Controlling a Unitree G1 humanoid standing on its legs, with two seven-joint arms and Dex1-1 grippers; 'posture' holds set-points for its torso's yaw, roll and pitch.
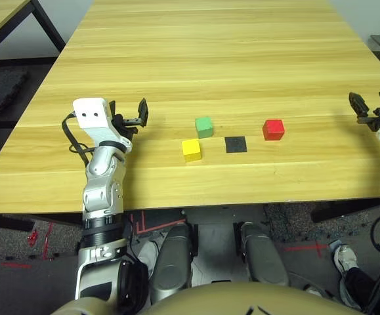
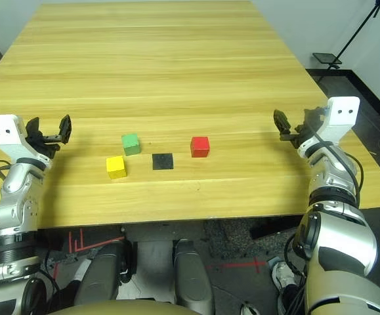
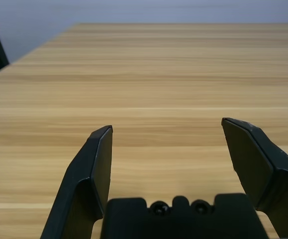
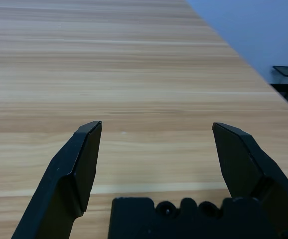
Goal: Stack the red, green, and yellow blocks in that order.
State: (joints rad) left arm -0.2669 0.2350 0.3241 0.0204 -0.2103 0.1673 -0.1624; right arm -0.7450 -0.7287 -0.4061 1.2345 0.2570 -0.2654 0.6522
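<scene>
**Both claws spread, no block lifted yet**

The left claw [image 1: 132,115] hovers over the bench [image 1: 203,59] near its left side, released, its two black fingers wide apart with nothing between them. The right claw [image 2: 293,125] hovers near the right side, likewise released and empty. Both wrist views look out past the spread fingers onto bare wood.

Between the two claws, near the front edge, lie the three cubes. The red block [image 2: 200,146] sits nearest the right claw, well apart from it. The green block [image 1: 204,126] and the yellow block [image 1: 191,149] sit close together, not touching, towards the left claw. A flat black square patch [image 1: 235,144] lies between the red block and the other two.

By my reading, stacking has not begun: every cube rests alone on the bench. With red as the base, the next move likely calls for the left claw to descend squarely over the green block, then carry it onto red.

The cubes look matte, plain and sharp-edged; the bench is pale, smooth, grained planking.
</scene>
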